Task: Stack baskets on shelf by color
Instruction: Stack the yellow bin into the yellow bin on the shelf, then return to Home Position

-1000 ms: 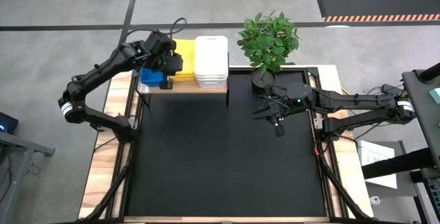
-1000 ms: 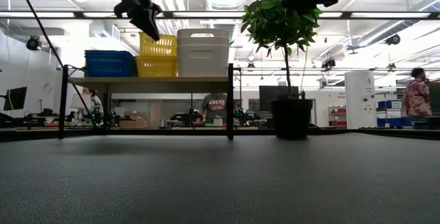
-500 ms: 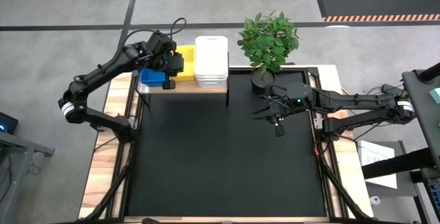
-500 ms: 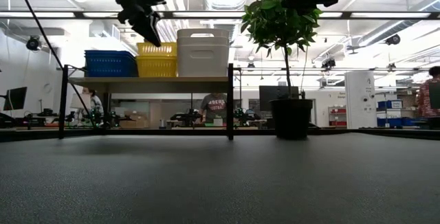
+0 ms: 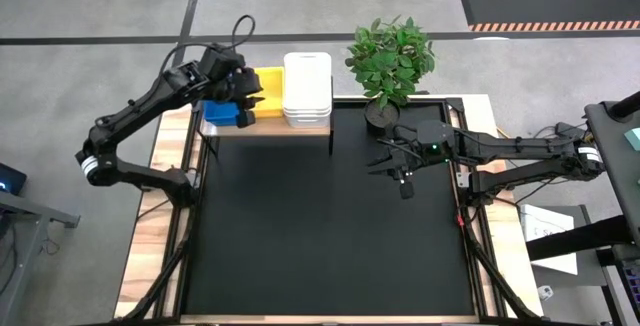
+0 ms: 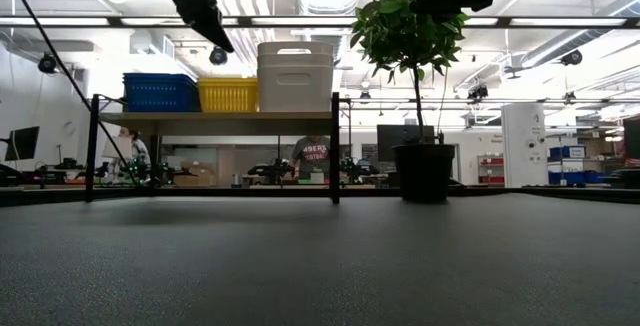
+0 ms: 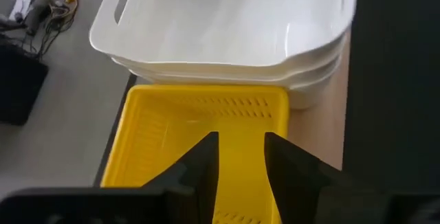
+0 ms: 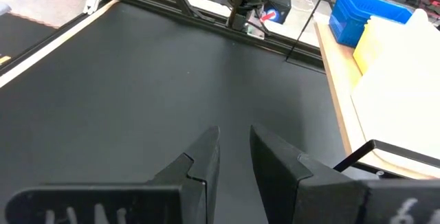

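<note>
The black table is left wide open, the shelf at its far left corner carries white baskets, yellow baskets and blue baskets stacked side by side, the left gripper is hung over the yellow with jaws narrowly parted and empty, and the right gripper is held over bare table, jaws narrow and empty.

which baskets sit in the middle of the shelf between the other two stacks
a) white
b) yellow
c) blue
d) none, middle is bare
b: in the low view the yellow baskets stand on the shelf between the blue baskets on one side and the taller white baskets on the other.
</note>
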